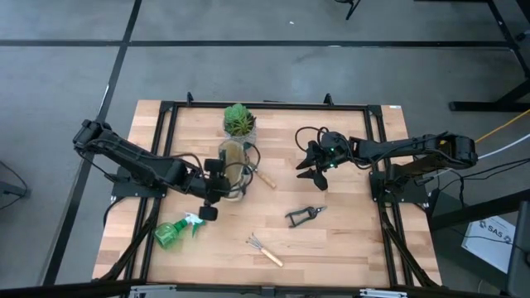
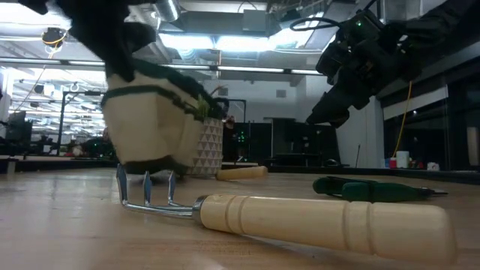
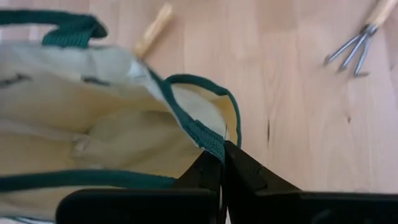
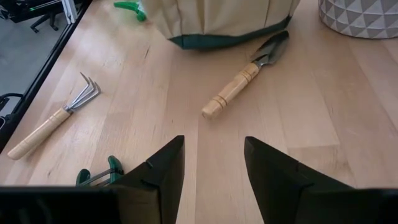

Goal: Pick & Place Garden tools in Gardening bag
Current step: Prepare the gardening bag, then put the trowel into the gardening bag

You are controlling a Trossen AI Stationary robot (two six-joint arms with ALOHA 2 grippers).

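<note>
High view: the gardening bag is seen near the table's middle, just in front of the potted plant, its mouth turned toward the left arm. The left gripper is clamped shut on the bag's green-trimmed rim, as is shown in the left wrist view. The trowel is laid just beside the bag, its long axis diagonal, blade toward the bag's base and wooden handle pointed away. The pruning shears are placed toward the front, lying roughly crosswise. The mini rake is set nearer the front edge, tines pointed toward the left arm's side. The spray bottle is laid at front left. The right gripper is held above the table with fingers spread and nothing held.
</note>
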